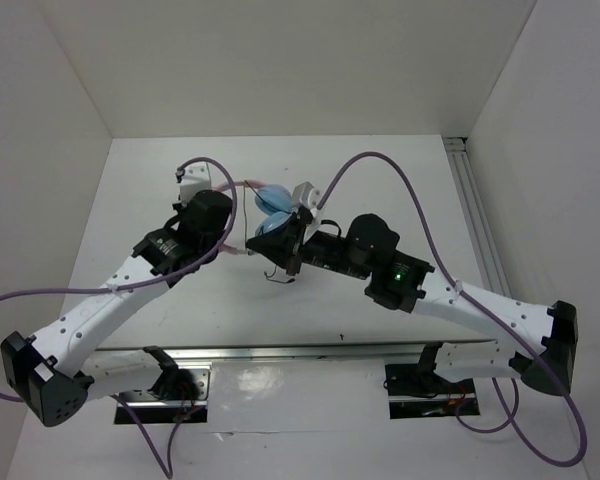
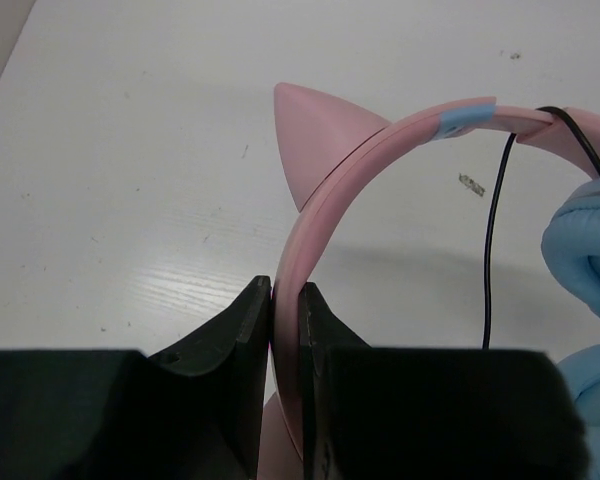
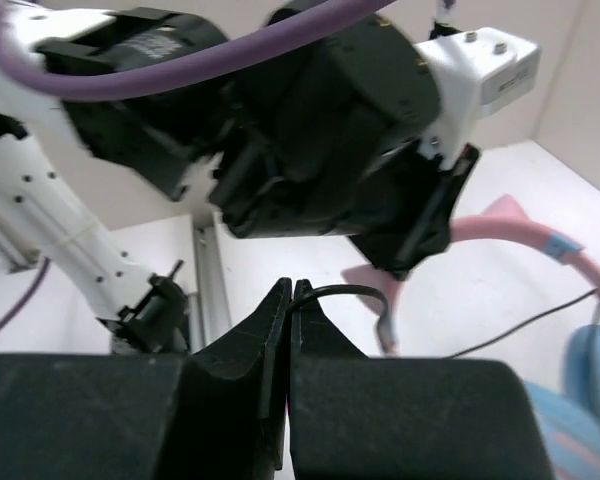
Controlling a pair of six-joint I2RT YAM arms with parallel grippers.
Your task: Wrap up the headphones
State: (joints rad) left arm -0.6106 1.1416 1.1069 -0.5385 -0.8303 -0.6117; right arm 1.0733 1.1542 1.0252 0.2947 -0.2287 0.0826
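Note:
The headphones hang above the table's middle, with a pink cat-eared headband (image 2: 380, 140) and light blue ear cups (image 1: 273, 200). My left gripper (image 2: 285, 290) is shut on the headband, which passes edge-on between its fingers; in the top view it (image 1: 232, 238) sits left of the cups. My right gripper (image 3: 292, 285) is shut on the thin black cord (image 3: 355, 292), which curls out of its tips to a loose plug end. From above, the right gripper (image 1: 288, 262) is just below the cups. More cord (image 2: 490, 250) hangs over the headband beside an ear cup (image 2: 580, 250).
Thick purple cables (image 1: 400, 175) arch over both arms. An aluminium rail (image 1: 475, 210) runs along the table's right side and another (image 1: 310, 352) along the near edge by the bases. White walls enclose the table. The left arm's wrist (image 3: 330, 130) looms close in the right wrist view.

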